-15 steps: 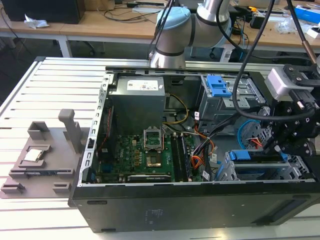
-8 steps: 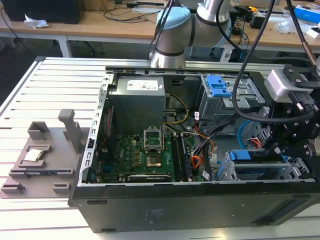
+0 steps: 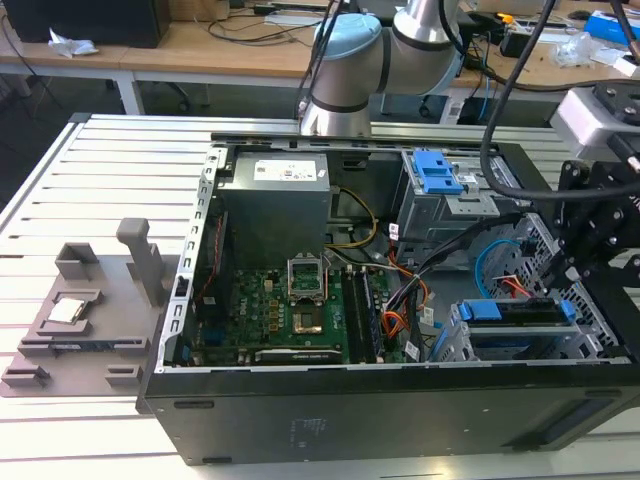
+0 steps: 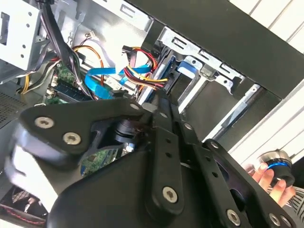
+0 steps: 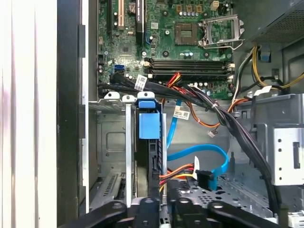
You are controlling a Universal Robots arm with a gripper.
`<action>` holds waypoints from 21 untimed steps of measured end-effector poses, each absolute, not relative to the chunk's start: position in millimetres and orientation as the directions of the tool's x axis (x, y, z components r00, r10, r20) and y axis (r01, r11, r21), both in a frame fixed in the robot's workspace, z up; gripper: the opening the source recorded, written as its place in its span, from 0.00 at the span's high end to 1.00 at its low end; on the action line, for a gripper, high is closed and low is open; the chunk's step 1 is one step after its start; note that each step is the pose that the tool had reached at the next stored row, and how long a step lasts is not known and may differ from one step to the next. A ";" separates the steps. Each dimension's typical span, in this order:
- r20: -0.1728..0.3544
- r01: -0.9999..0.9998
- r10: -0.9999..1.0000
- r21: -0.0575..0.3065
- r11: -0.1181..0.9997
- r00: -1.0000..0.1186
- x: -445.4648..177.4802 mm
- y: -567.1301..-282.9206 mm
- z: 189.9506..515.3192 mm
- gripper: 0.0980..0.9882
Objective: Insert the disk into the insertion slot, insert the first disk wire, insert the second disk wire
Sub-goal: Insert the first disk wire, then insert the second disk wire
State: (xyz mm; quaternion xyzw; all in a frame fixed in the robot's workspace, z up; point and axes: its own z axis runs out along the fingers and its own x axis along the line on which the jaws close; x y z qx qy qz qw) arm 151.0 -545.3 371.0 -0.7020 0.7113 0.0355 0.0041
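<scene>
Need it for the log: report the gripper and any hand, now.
Gripper: cannot be told.
Hand: holding a round silver-and-blue knob.

**Metal, plastic and paint under your cameras**

You have bare silver sheet metal on the insertion slot (image 3: 452,340), perforated and dully shiny. The disk (image 5: 148,126) is framed in smooth, bright blue plastic. The second disk wire (image 5: 199,153) is flat, glossy, light blue plastic. Your gripper (image 5: 161,209) is matt black with bright metal screw heads. The case (image 3: 350,420) is matt black outside. At nine o'clock of it, the grey fixture (image 3: 90,300) looks like matt plastic on the pale ribbed-metal tabletop (image 3: 100,160).
</scene>
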 end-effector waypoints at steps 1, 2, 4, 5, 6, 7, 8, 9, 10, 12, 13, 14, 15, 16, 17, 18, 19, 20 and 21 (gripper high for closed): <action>-0.056 -0.999 -0.998 0.045 0.012 -0.014 151.0 -544.8 373.2 1.00; -0.056 -0.999 -0.998 0.045 0.012 -0.014 151.0 -544.3 375.6 0.99; -0.056 -0.999 -0.998 0.045 0.012 -0.014 151.0 -544.0 379.1 0.99; -0.056 -0.999 -0.998 0.045 0.012 -0.014 151.0 -544.0 380.0 0.99; -0.056 -0.999 -0.998 0.045 0.012 -0.014 151.0 -544.0 380.0 0.99; -0.056 -0.999 -0.998 0.045 0.012 -0.014 151.0 -544.0 380.1 0.99; -0.056 -0.999 -0.998 0.045 0.012 -0.014 151.0 -544.0 380.2 0.99; -0.056 -0.999 -0.998 0.045 0.012 -0.014 151.0 -544.0 380.2 0.99; -0.056 -0.999 -0.998 0.045 0.012 -0.014 151.0 -544.0 380.3 0.99; -0.056 -0.999 -0.998 0.045 0.012 -0.014 151.0 -544.0 380.3 0.99; -0.056 -0.999 -0.998 0.045 0.012 -0.014 151.0 -544.0 380.3 0.99; -0.056 -0.999 -0.998 0.045 0.012 -0.014 151.0 -544.0 380.3 0.99; -0.056 -0.999 -0.998 0.045 0.012 -0.014 151.0 -544.0 380.3 0.99; -0.056 -0.999 -0.998 0.045 0.012 -0.014 151.0 -544.0 380.3 0.99; -0.056 -0.999 -0.998 0.045 0.012 -0.014 151.0 -544.0 380.3 0.99; -0.056 -0.999 -0.998 0.045 0.012 -0.014 151.0 -544.0 380.4 0.99; -0.056 -0.999 -0.998 0.045 0.012 -0.014 151.0 -544.0 380.4 0.99; -0.056 -0.999 -0.998 0.045 0.012 -0.014 151.0 -544.0 380.4 0.99; -0.056 -0.999 -0.998 0.045 0.012 -0.014 151.0 -544.0 380.4 0.99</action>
